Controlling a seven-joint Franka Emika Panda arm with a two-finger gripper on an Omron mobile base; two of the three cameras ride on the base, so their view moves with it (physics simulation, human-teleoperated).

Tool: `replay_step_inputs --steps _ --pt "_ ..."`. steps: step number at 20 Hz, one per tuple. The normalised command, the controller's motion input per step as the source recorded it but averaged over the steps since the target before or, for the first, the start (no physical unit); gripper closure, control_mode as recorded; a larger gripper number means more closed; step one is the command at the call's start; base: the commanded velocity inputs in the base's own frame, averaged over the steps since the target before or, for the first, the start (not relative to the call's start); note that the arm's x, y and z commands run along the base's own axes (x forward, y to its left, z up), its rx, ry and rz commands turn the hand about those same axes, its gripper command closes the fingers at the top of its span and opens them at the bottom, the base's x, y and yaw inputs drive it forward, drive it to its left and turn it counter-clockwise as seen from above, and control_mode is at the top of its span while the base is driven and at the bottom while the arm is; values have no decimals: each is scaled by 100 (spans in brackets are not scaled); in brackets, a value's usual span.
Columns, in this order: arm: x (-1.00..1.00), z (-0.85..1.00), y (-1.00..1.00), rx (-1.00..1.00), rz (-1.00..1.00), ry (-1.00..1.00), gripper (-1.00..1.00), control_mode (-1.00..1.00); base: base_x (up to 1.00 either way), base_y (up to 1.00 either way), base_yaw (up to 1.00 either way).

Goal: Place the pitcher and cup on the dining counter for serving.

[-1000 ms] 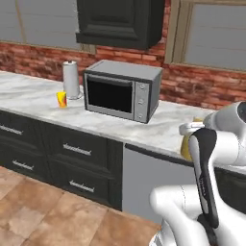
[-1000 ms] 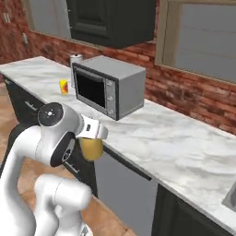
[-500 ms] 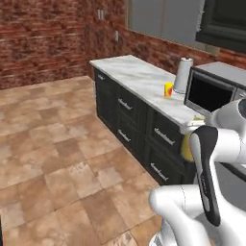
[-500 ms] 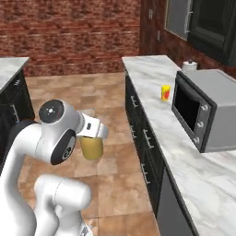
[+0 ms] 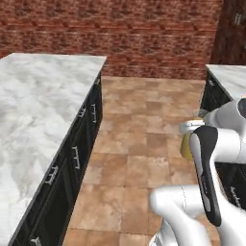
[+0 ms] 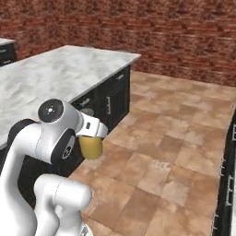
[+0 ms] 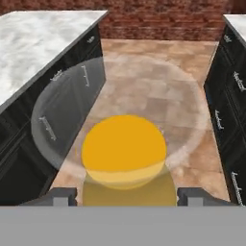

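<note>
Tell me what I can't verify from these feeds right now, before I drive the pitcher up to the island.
- Mustard-yellow bottle-shaped pitcher: its neck is hidden behind the white wrist in the right base view; the left base view shows a sliver beside the forearm.
- Gripper: finger contact with the pitcher can't be confirmed; the hand view shows just the fingertips, on either side of it.
- White-grey marble dining counter: its near end runs off both base views' edges.

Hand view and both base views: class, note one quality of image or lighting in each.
Hand view: pitcher looms close, with a ghostly see-through halo. Left base view: even light, soft glare on the dining counter. Right base view: faint shadows, brick wall slightly soft.
</note>
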Motion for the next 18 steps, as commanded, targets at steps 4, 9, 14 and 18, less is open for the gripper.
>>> replay_step_inputs --steps 4,9,14,18 --pt "0 0 0 0 0 0 100 100 82 -21 79" --pt "0 0 0 0 0 0 100 100 100 -25 75" --pt "0 0 0 0 0 0 100 100 100 -26 75" --pt "0 0 0 0 0 0 100 100 100 -28 74"
